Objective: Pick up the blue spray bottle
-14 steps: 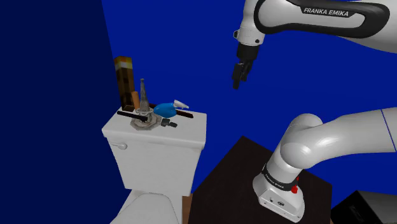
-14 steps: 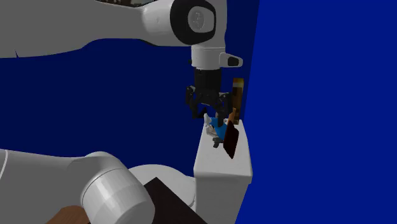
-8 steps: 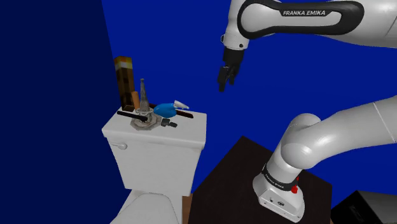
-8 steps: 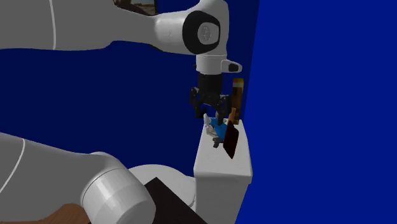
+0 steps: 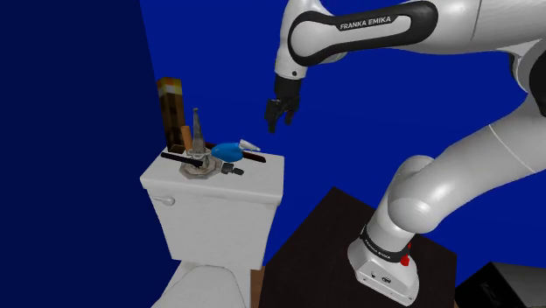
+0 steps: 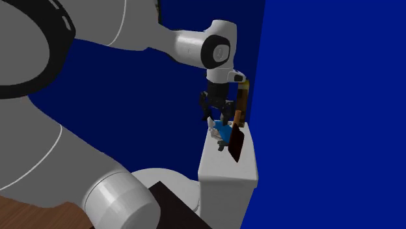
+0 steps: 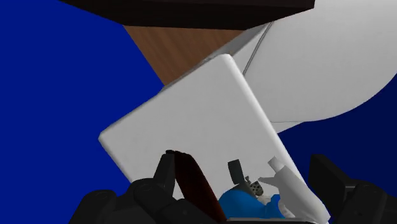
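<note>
Blue walls (image 5: 79, 87) close in a bathroom corner on my screens. Nearest the shoulder camera, the arm's white base (image 5: 385, 258) sits on its dark brown stand (image 5: 319, 232). From there the arm (image 5: 455, 175) rises and bends over toward that view's left.

Past the stand comes a white toilet, with the bowl (image 5: 206, 284) low down and the tank (image 5: 214, 214) above it under a flat lid (image 5: 267, 168). The blue spray bottle (image 5: 227, 151) lies on its side on that lid, its white nozzle (image 5: 249, 144) toward the shoulder view's right. Just beside it I see a grey metal piece (image 5: 197, 164) with a thin upright spike, and a dark long-handled thing (image 5: 171, 157) lying across the lid.

The tool (image 5: 276, 116) hangs in the air, up and to the right of the bottle in the shoulder view, touching nothing. From the wrist camera its two fingers (image 7: 167, 172) stand well apart, and the bottle shows between them but farther off, not gripped.

At the lid's far end, against the wall, a tall brown block (image 5: 171, 107) stands upright with a small orange bottle (image 5: 185, 136) in front of it.
</note>
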Controlling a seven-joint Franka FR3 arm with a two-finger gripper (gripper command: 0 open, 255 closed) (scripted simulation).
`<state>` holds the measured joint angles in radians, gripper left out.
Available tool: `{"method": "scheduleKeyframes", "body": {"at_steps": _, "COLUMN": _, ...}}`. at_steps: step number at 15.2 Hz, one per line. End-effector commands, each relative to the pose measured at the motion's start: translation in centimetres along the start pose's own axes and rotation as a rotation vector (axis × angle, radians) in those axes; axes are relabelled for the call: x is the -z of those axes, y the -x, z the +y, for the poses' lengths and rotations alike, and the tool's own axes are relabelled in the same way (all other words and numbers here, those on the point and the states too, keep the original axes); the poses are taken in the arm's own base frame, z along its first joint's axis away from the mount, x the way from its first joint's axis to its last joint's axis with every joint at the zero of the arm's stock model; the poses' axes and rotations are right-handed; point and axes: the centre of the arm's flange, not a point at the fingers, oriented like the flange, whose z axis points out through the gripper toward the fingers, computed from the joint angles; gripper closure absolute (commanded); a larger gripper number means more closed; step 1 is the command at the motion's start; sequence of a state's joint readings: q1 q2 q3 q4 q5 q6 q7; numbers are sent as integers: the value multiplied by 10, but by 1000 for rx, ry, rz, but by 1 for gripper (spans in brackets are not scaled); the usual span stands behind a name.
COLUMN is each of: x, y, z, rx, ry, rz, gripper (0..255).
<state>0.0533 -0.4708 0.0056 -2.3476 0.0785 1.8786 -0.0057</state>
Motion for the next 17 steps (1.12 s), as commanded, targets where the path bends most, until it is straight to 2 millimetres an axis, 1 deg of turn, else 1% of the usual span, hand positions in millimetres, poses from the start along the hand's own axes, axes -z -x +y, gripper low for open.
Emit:
{"method": "scheduleKeyframes", "body": {"at_steps": 1, "x": -12, "y": -19, "z": -11, "rx": -10, "ry": -18, "rz": 7, "gripper": 0}}
{"method": "scheduleKeyframes", "body": {"at_steps": 9, "x": -50, "y": -100, "z": -49, "rx": -46, "ry": -88, "rz": 31, "gripper": 0}}
{"method": "scheduleKeyframes", "body": {"at_steps": 10, "x": -53, "y": -106, "z": -52, "rx": -49, "ry": -93, "rz": 33, "gripper": 0}}
{"method": "scheduleKeyframes", "body": {"at_steps": 17, "x": -90, "y": -106, "z": -50, "rx": -49, "ry": -93, "rz": 33, "gripper": 0}}
